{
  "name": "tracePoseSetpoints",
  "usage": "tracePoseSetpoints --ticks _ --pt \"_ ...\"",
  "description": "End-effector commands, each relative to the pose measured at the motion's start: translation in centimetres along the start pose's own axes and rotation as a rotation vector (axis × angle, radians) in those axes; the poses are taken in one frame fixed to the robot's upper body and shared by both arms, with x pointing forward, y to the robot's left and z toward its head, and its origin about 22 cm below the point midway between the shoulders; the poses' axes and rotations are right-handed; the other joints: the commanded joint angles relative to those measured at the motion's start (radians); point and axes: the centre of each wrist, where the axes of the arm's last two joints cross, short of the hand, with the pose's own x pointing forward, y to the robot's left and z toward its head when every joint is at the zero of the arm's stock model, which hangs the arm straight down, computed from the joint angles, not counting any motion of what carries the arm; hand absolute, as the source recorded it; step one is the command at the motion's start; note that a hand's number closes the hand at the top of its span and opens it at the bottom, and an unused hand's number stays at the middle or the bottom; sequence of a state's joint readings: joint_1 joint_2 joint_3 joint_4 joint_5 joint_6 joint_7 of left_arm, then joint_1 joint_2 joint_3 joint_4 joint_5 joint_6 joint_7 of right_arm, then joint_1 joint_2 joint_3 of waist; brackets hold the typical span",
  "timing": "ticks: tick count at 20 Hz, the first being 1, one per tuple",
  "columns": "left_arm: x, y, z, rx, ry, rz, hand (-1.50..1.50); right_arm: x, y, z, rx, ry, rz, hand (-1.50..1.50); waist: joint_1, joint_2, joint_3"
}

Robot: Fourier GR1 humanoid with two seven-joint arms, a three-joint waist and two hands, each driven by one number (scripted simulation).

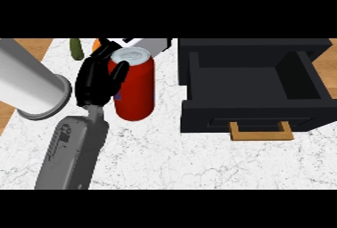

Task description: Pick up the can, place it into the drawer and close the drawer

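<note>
- A grey forearm [74, 151] enters from the lower edge at the left and slants up and slightly right to a narrow wrist.
- Its black hand [93, 84] is raised above the wrist, fingers pointing up the view.
- The fingers [118, 73] curl round the left side of the red can [135, 91].
- A wide grey cylinder is at the upper left.

Black hand [96, 82] curled against left side of upright red can [135, 87]; open black drawer [253, 87] with tan handle [260, 132] well to its right.
</note>
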State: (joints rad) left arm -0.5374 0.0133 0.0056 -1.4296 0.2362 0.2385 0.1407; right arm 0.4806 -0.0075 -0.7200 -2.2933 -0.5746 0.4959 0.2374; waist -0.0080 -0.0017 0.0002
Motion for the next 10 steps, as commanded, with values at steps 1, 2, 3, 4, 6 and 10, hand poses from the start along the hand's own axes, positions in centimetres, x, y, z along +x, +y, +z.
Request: tracePoseSetpoints --ticks 1,2,3,4,6,10 --pt "1.9 -3.2 -1.6 -0.005 -0.010 -0.015 1.50 -0.2 1.6 -0.2 -0.001 0.008 -0.019 -1.50 -0.007 0.001 0.000" --pt "2.2 -4.6 -2.8 0.000 -0.025 -0.041 1.50 -0.8 -0.6 -0.2 -0.001 -0.010 -0.002 -1.50 -0.010 0.002 0.000" --pt "2.0 -4.6 -2.4 -0.019 -0.025 -0.032 1.50 -1.5 -0.3 -0.3 0.008 0.011 -0.027 -1.50 -0.005 0.002 0.000" --pt "1.6 -5.6 -2.1 -0.003 -0.018 -0.035 1.50 0.4 0.9 0.0 0.007 0.003 0.014 -1.50 -0.008 0.001 0.000" --pt "1.7 -5.9 -3.3 -0.021 -0.001 -0.020 1.50 -0.7 -0.1 -0.4 -0.001 0.019 -0.014 -1.50 -0.008 0.002 0.000" --pt "3.6 -9.2 -3.7 -0.022 -0.006 -0.043 1.50 0.0 -0.6 -0.1 0.016 0.011 -0.008 -1.50 -0.010 0.001 0.000"
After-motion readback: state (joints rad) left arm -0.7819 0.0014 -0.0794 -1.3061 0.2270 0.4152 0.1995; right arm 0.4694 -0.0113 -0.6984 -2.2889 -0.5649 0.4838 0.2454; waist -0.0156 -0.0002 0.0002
